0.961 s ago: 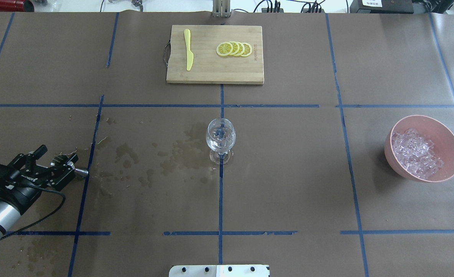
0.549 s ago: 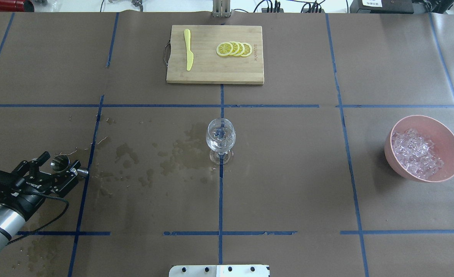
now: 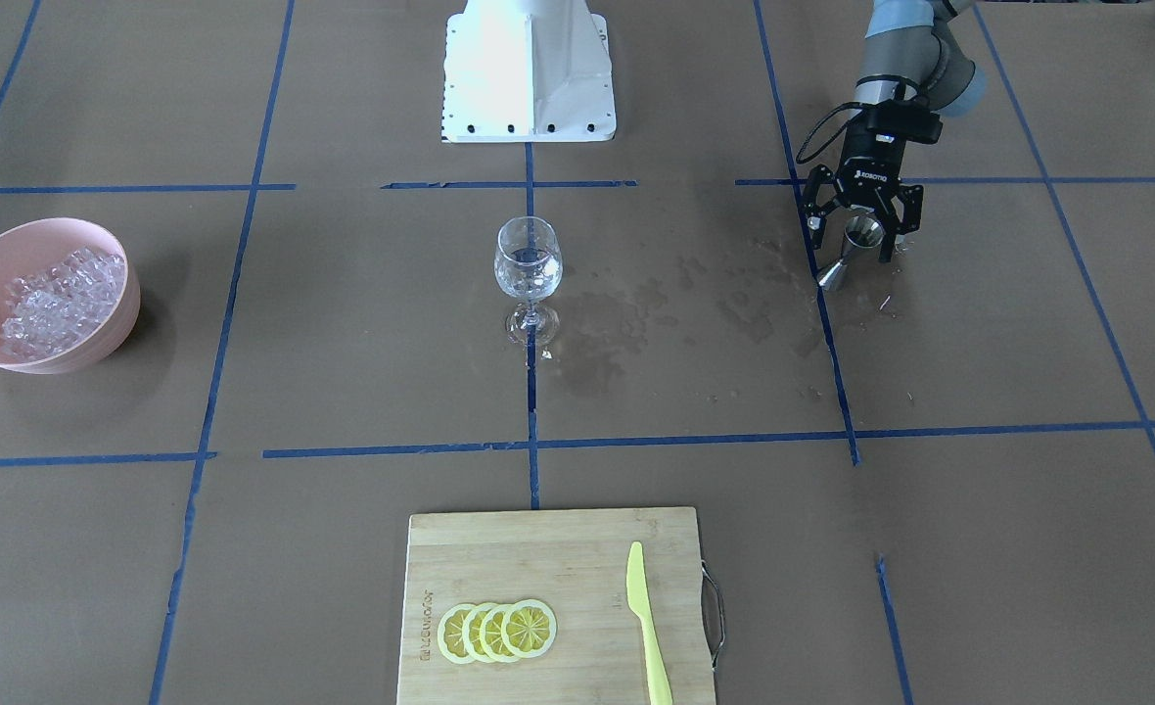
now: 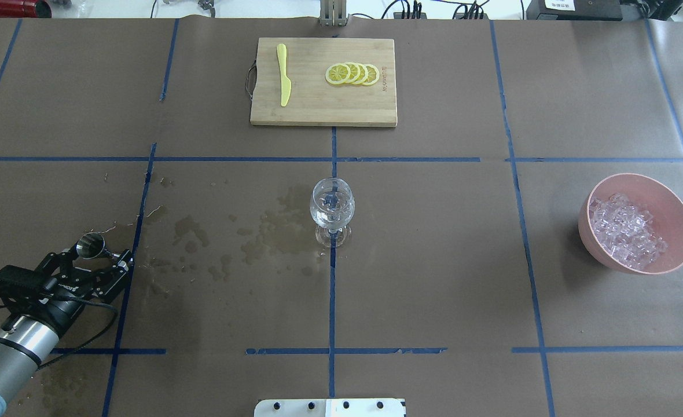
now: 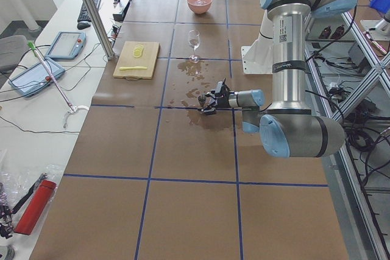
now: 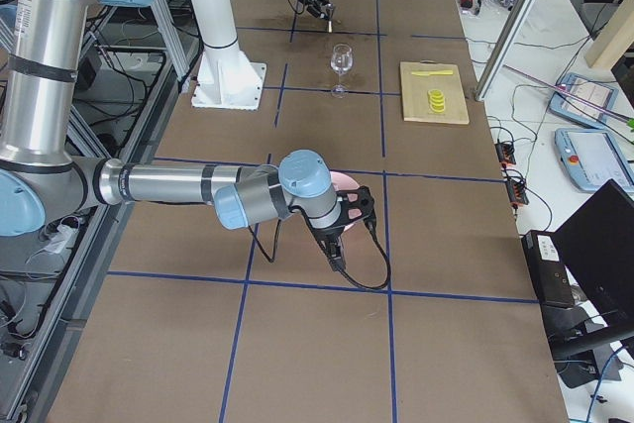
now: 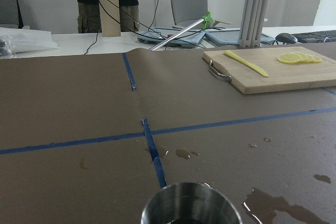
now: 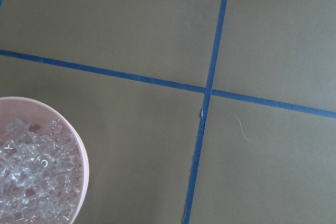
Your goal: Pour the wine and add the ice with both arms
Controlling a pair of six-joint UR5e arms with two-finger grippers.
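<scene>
A clear stemmed wine glass (image 4: 331, 207) stands at the table's middle with a little clear wine (image 3: 528, 279) in its bowl. A steel jigger (image 4: 90, 246) stands upright at the near left, on wet paper. My left gripper (image 4: 95, 259) is open with its fingers spread either side of the jigger (image 3: 856, 245); the jigger's rim (image 7: 184, 203) fills the bottom of the left wrist view. The ice (image 4: 627, 230) fills a pink bowl (image 4: 674, 208) at the right. My right gripper (image 6: 342, 235) hovers by that bowl; it is open.
A bamboo cutting board (image 4: 324, 110) at the far middle holds a yellow knife (image 4: 283, 74) and lemon slices (image 4: 352, 73). Dark wet stains (image 4: 272, 231) spread between jigger and glass. The white robot base (image 3: 529, 69) sits at the near edge.
The left gripper came down to the standing jigger, its fingers still spread. Glass and bowl have not moved.
</scene>
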